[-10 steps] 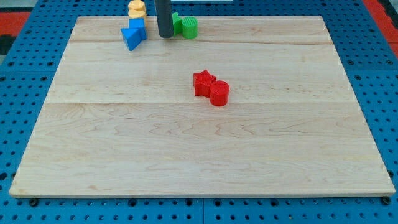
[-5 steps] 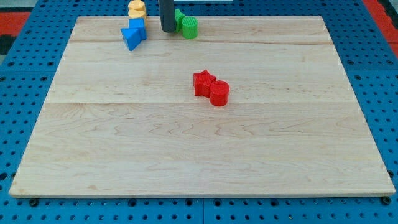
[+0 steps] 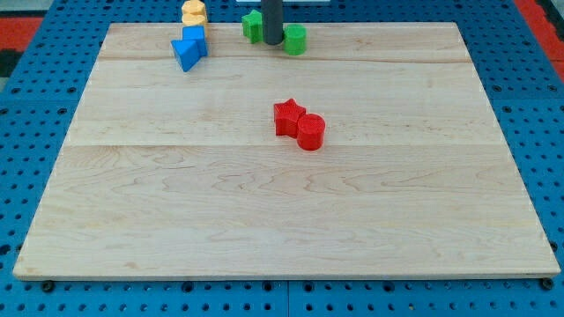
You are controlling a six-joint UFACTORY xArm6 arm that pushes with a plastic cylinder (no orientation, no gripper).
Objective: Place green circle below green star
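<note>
The green circle sits near the board's top edge, just right of my dark rod. The green star is at the rod's left, partly hidden by it and slightly higher in the view. My tip stands between the two green blocks, touching or nearly touching the circle's left side.
A blue block and a yellow block stand at the view's top left. A red star and a red circle touch each other near the board's middle. The wooden board lies on a blue pegboard.
My rod moved right, from the star's left side to between the two green blocks. The green circle slid right, away from the star.
</note>
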